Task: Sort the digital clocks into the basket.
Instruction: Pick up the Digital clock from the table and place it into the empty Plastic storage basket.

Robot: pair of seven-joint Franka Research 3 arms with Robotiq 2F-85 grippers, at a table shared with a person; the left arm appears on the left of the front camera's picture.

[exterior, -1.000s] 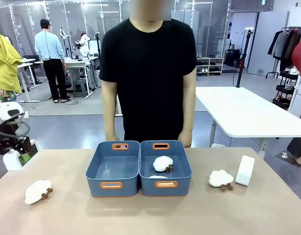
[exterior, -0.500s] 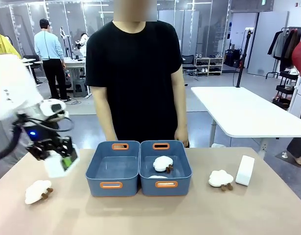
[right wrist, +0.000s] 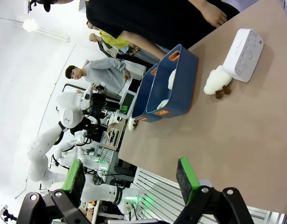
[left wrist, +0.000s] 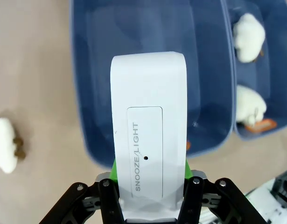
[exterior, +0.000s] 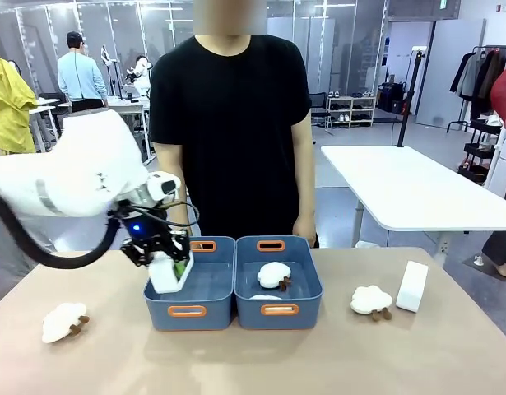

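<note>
Front view puts one clock [exterior: 169,275] clamped in the left gripper [exterior: 172,265], hanging just above the left basket [exterior: 215,314] — not yet dropped, we judge. A second clock [exterior: 412,285] stands untouched at the right, so both remain to sort. Left wrist view adds the clock's SNOOZE/LIGHT print and two sheep [left wrist: 248,35] in the other bin [left wrist: 278,60]; right wrist view shows the right gripper [right wrist: 130,173] gaping wide, empty.

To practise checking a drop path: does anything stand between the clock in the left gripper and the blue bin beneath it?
Nothing visible does. The left gripper holds the digital clock over the left bin, whose floor is bare. Two sheep toys lie in the neighbouring bin, out of the way.
</note>
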